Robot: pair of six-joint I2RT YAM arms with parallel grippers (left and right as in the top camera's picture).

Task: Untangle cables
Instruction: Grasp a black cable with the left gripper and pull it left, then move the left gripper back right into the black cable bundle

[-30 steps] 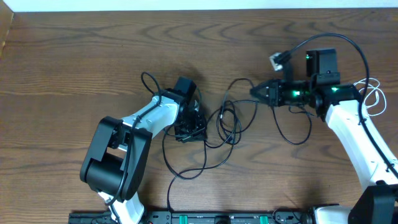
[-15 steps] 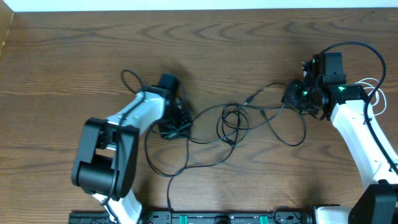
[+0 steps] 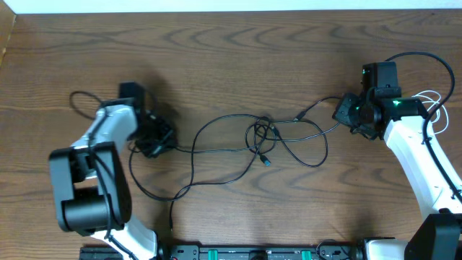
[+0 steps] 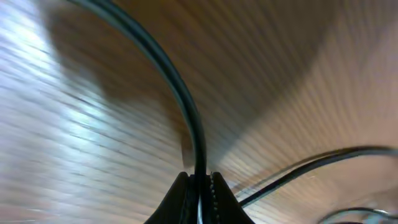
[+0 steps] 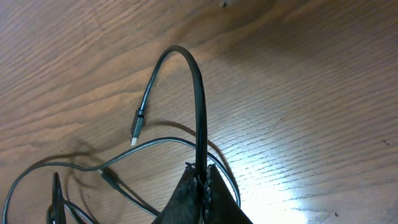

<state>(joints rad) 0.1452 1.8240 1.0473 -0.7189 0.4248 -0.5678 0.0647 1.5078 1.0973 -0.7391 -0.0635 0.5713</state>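
Now strung across the middle of the table (image 3: pixel 231 50): black cables (image 3: pixel 261 132), tangled into small loops at centre frame. Pinched at centre left by the left gripper (image 3: pixel 155 137), jaws narrow and clamped on one strand, arcing from the fingertips (image 4: pixel 181 190) toward the upper left in the wrist view. Pinched at upper right by the right gripper (image 3: pixel 345 112), likewise closed tight on a strand, bent over and ending in a plug (image 5: pixel 135 132) just above the wood. Beside the right arm, at the right edge: white cable (image 3: pixel 435 108), apart from the tangle.
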